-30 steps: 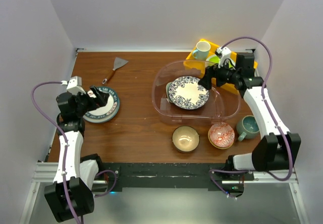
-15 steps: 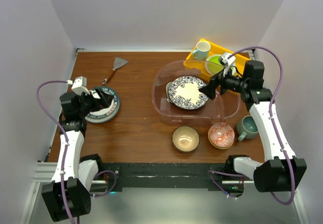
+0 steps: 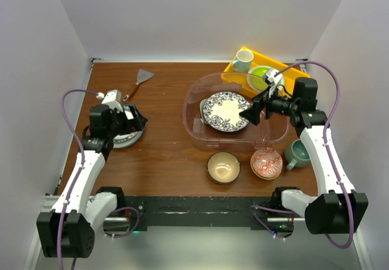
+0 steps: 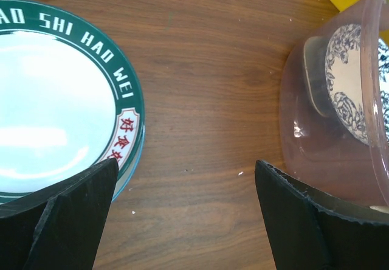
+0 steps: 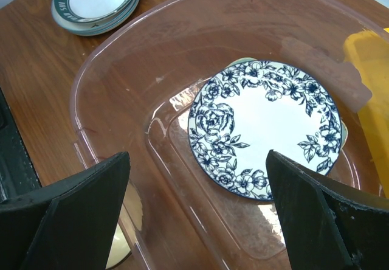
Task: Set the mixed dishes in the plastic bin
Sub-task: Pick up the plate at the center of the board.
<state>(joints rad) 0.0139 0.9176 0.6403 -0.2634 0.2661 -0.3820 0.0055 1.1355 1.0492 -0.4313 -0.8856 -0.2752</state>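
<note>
Both sets of jaws are spread wide and holding nothing. My left gripper (image 4: 185,221) hangs over the right edge of the green-lettered plate (image 4: 55,100), which is on the table's left, well apart from the plastic bin (image 5: 115,69). I reckon the trick is to come in low, slip one finger under the rim and pinch the edge, not the flat face.

My right gripper (image 5: 197,215) hovers over the bin, with the blue floral plate (image 5: 267,124) lying inside.

Hard to tell: there's a bluish edge under the green plate, maybe another plate. Something pale also peeks out beneath the floral one.
</note>
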